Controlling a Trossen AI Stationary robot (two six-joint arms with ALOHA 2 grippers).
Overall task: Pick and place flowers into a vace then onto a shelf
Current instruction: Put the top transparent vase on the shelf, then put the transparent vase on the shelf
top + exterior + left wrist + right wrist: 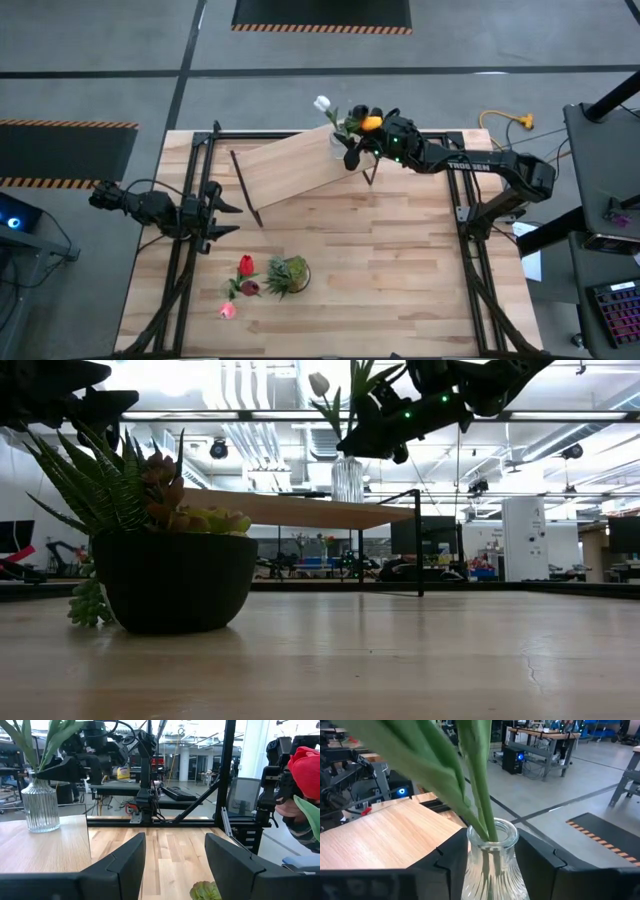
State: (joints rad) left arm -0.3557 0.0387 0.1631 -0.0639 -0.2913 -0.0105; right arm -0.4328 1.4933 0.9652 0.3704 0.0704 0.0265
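On the near worktop (400, 270), flowers (240, 285) stand upright beside a spiky potted plant (287, 274). The left claw (222, 213) waits, parted and empty. At the shelf's (290, 170) far end, the right claw (492, 862) straddles the vase (492, 865); contact unclear. Any snag while withdrawing could topple it.

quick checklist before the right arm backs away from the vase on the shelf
1. Glass vase upright on the shelf: ok.
2. Flowers seated in the vase neck: ok.
3. Right hand clear of the vase: not ok, its fingers flank the neck closely; contact cannot tell.
4. Vase away from the shelf edge: cannot tell; it stands near the end.
5. Left hand out of the way: ok, open, though close to the shelf's left end.
6. Upright flowers waiting by the potted succulent: ok.
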